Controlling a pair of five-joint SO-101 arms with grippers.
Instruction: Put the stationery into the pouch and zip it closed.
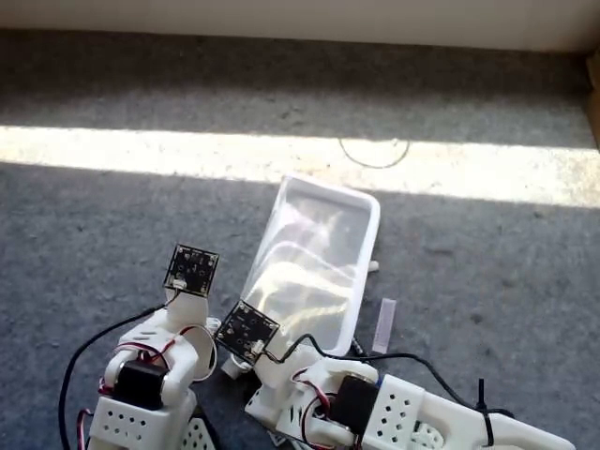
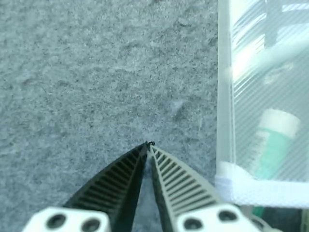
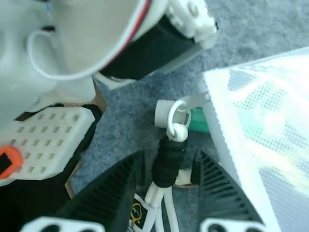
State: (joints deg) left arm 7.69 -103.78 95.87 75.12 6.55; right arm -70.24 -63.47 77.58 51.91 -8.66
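1. Lying mid-table, pouch has grey table stretching wide past its far edge; L arm & R arm crowd its near end.
2. L gripper: clenched on nothing, just beside pouch's white edge.
3. R gripper: fingers parted, straddling black zip pull.
4. L wrist view: green-white stick inside pouch.
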